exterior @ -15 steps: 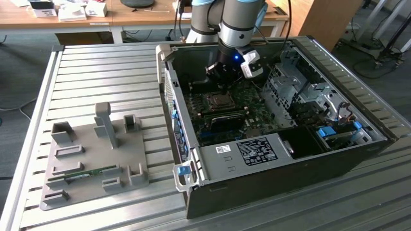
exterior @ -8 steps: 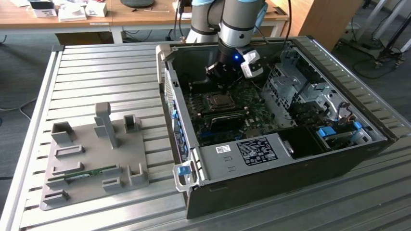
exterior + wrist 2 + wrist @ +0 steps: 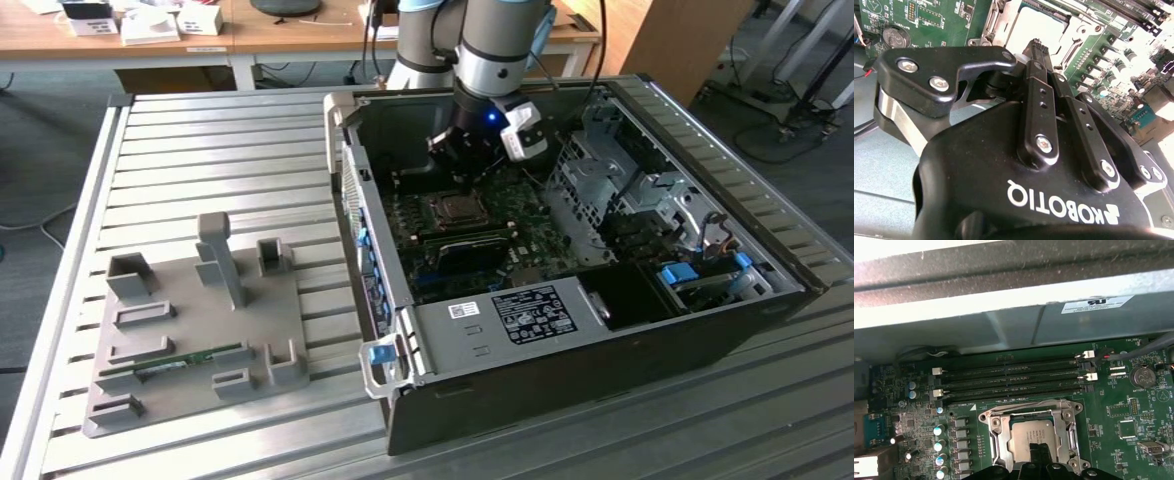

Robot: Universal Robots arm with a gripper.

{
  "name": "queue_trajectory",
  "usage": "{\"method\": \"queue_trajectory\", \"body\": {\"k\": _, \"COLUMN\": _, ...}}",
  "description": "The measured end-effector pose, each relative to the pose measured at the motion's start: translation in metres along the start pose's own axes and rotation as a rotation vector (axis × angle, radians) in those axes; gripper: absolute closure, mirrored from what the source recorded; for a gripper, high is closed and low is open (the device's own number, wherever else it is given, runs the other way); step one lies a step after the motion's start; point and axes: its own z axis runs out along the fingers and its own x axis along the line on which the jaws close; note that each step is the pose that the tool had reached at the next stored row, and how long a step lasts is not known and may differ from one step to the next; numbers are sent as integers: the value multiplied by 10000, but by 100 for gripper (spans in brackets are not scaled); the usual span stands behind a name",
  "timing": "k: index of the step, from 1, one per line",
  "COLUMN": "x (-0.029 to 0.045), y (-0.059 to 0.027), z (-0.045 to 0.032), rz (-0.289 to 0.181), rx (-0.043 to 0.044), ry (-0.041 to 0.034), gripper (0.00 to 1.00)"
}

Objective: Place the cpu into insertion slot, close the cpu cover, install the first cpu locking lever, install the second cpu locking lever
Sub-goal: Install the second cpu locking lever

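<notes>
Slatted metal bench carries a grey fixture plate on the left in the exterior view and the open computer case beside it. Inside, the end effector hangs directly above the socket, fingers closed together, gripping nothing. The cpu sits in the socket, cpu cover lying around it.

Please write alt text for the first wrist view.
The cpu sits in its socket on the green motherboard, with the cpu cover closed around it and the gripper just over it. Four memory slots lie beyond.
</notes>
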Motion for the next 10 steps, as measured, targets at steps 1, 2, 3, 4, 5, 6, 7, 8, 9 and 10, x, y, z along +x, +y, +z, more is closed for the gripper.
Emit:
{"method": "queue_trajectory", "body": {"k": 1, "x": 0, "y": 0, "z": -3, "rz": 0, "rx": -1, "ry": -1, "gripper": 89}}
{"method": "queue_trajectory", "body": {"k": 2, "x": 0, "y": 1, "z": -3, "rz": 0, "rx": -3, "ry": -1, "gripper": 89}}
{"method": "queue_trajectory", "body": {"k": 3, "x": 0, "y": 1, "z": -3, "rz": 0, "rx": -3, "ry": -1, "gripper": 89}}
{"method": "queue_trajectory", "body": {"k": 4, "x": 0, "y": 1, "z": -3, "rz": 0, "rx": -3, "ry": -2, "gripper": 89}}
{"method": "queue_trajectory", "body": {"k": 5, "x": 0, "y": 1, "z": -4, "rz": 1, "rx": -2, "ry": -1, "gripper": 89}}
{"method": "queue_trajectory", "body": {"k": 6, "x": 0, "y": 0, "z": -4, "rz": 0, "rx": -2, "ry": -1, "gripper": 89}}
{"method": "queue_trajectory", "body": {"k": 7, "x": 0, "y": 1, "z": -4, "rz": 1, "rx": -1, "ry": 0, "gripper": 89}}
{"method": "queue_trajectory", "body": {"k": 8, "x": 0, "y": 0, "z": -4, "rz": 0, "rx": -1, "ry": -1, "gripper": 89}}
{"method": "queue_trajectory", "body": {"k": 9, "x": 0, "y": -1, "z": -5, "rz": -1, "rx": 0, "ry": 0, "gripper": 89}}
{"method": "queue_trajectory", "body": {"k": 10, "x": -1, "y": -5, "z": -6, "rz": -1, "rx": 2, "ry": 1, "gripper": 89}}
